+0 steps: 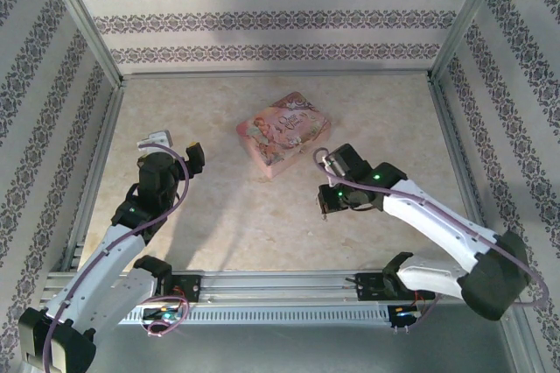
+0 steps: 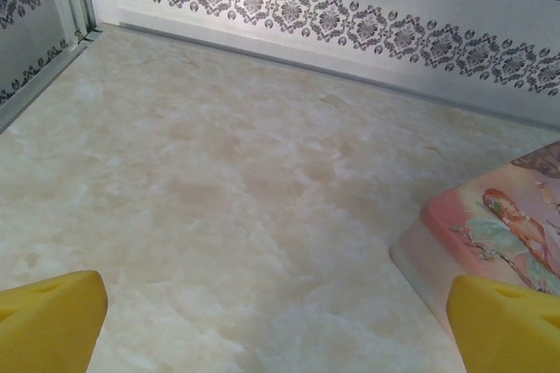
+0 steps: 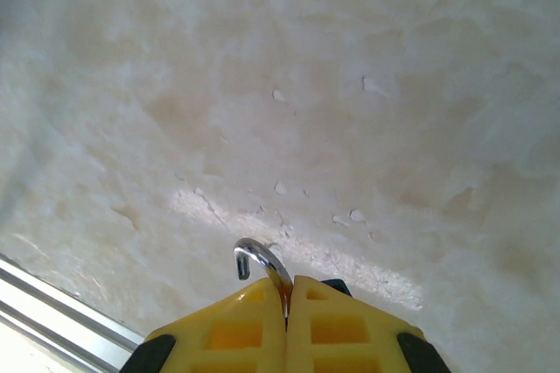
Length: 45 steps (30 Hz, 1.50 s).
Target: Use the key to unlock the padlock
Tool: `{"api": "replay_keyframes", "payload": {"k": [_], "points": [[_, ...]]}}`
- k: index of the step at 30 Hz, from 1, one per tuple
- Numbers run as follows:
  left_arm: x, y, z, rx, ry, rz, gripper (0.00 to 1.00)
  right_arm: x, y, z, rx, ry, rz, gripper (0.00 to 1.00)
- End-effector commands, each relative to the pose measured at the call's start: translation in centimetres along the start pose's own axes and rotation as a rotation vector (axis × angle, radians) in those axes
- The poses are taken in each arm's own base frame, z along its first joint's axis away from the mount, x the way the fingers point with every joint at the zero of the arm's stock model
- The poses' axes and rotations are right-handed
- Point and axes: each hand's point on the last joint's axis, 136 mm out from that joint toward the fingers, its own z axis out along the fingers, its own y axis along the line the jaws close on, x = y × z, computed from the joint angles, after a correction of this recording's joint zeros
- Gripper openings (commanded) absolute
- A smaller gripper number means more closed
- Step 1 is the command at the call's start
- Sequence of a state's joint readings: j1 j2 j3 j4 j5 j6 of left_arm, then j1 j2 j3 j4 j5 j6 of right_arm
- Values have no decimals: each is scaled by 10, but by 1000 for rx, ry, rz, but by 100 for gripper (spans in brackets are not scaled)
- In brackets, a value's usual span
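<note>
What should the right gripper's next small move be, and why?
Probably lower the right gripper and set down its small dark padlock with the silvery metal hook: the hook's tip looks free, so likely unlocked, and the open left gripper holds nothing.

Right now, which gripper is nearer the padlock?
Right. The right gripper is shut on the padlock, its loop poking out; the left gripper hangs open far off, left of the pink box.

The padlock (image 3: 261,252) was pinched between the closed yellow fingers (image 3: 236,329) of the right gripper (image 3: 287,285), over the marbled tabletop (image 3: 350,84), a little right of its middle. Its silvery hooked shackle stuck out, curling to a free end. A dark sliver of the body showed behind the fingers.
</note>
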<state>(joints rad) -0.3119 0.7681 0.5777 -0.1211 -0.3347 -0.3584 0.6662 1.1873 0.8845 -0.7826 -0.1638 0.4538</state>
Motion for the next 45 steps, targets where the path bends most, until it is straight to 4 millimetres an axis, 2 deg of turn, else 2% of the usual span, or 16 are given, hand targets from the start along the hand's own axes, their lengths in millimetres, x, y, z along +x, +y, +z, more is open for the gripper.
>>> {"api": "replay_keyframes", "payload": {"k": [1, 13, 26, 28, 32, 36, 40, 45], "points": [[7, 12, -1, -47, 17, 18, 100, 14, 1, 19, 5, 76, 20, 0], [9, 16, -2, -68, 36, 29, 99, 31, 20, 76, -28, 254, 19, 0], [13, 18, -2, -72, 53, 31, 99, 37, 26, 100, -46, 313, 24, 0], [14, 18, -2, -73, 55, 28, 99, 37, 24, 101, -35, 314, 27, 4], [15, 18, -2, -72, 58, 27, 100, 33, 25, 98, -34, 293, 26, 12], [15, 19, -3, -73, 57, 26, 100, 25, 25, 87, -20, 244, 12, 18], [14, 19, -5, -70, 48, 23, 100, 11, 24, 67, -7, 167, -8, 25], [12, 21, -7, -71, 34, 13, 99, -10, 8, 33, 46, 36, -29, 31]]}}
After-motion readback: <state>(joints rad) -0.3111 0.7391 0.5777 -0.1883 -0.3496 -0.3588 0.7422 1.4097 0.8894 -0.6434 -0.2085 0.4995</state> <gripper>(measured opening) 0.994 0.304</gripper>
